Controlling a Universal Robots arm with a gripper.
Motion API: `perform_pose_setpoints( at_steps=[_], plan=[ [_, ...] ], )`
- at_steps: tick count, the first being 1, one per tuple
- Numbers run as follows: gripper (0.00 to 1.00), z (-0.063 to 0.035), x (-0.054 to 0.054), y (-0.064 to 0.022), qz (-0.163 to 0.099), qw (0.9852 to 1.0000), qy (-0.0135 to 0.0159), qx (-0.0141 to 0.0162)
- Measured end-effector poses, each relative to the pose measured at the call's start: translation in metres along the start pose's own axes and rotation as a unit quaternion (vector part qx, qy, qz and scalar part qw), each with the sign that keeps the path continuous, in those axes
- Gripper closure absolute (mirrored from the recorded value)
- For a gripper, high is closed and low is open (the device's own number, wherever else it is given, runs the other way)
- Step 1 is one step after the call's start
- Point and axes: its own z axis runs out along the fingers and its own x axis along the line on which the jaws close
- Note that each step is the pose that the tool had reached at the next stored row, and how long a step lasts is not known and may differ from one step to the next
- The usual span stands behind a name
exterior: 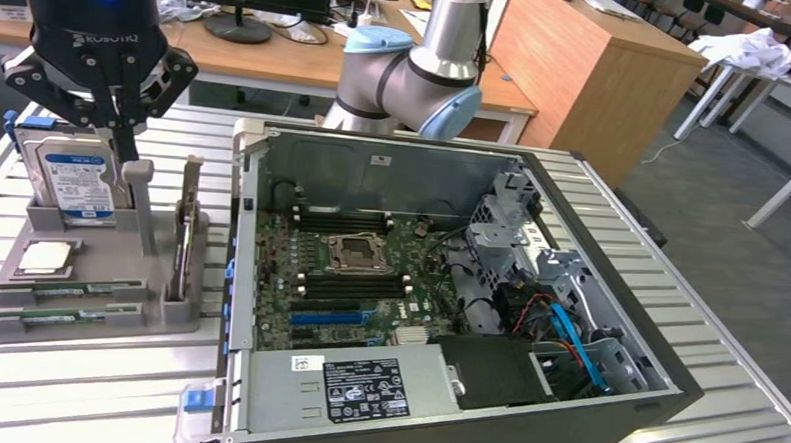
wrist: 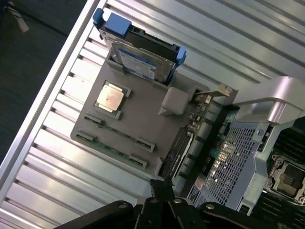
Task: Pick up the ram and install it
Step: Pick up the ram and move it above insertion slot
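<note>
Gripper (exterior: 116,134), clenched on nothing, hangs up over the hard drive (exterior: 77,173) end of the tray (exterior: 167,319), with the ram (exterior: 71,313) flat in the front slots below, lying crosswise in the exterior view.

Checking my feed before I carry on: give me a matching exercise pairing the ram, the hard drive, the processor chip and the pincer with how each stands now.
Things:
1. ram
2. hard drive
3. processor chip
4. pincer

States:
A. standing upright at the back of the grey holder
B. shut, holding nothing, raised off the holder
C. green, lying flat in a long front slot of the holder
D. square, silver, lying flat on the holder

Pairs: 1-C; 2-A; 3-D; 4-B
</note>
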Motion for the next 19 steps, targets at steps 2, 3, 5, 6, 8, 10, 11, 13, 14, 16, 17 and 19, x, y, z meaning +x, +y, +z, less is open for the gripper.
perform_pose_setpoints(
  at_steps=[2, 3, 5, 6, 8, 10, 11, 13, 14, 16, 17, 19],
  plan=[
    [0.9, 0.0, 0.0, 0.0, -0.002, 1.0, 0.0001, -0.0001],
    [0.9, 0.0, 0.0, 0.0, -0.004, 1.0, 0.0002, -0.0001],
    [0.9, 0.0, 0.0, 0.0, -0.006, 1.0, 0.0003, -0.0001],
    [0.9, 0.0, 0.0, 0.0, -0.007, 1.0, 0.0003, -0.0002],
    [0.9, 0.0, 0.0, 0.0, -0.009, 1.0, 0.0004, -0.0002],
    [0.9, 0.0, 0.0, 0.0, -0.012, 0.9999, 0.0005, -0.0003],
    [0.9, 0.0, 0.0, 0.0, -0.013, 0.9999, 0.0006, -0.0003],
    [0.9, 0.0, 0.0, 0.0, -0.015, 0.9999, 0.0007, -0.0004],
    [0.9, 0.0, 0.0, 0.0, -0.016, 0.9999, 0.0007, -0.0004],
    [0.9, 0.0, 0.0, 0.0, -0.018, 0.9998, 0.0008, -0.0004],
    [0.9, 0.0, 0.0, 0.0, -0.02, 0.9998, 0.0009, -0.0005],
    [0.9, 0.0, 0.0, 0.0, -0.022, 0.9998, 0.001, -0.0005]
  ],
)
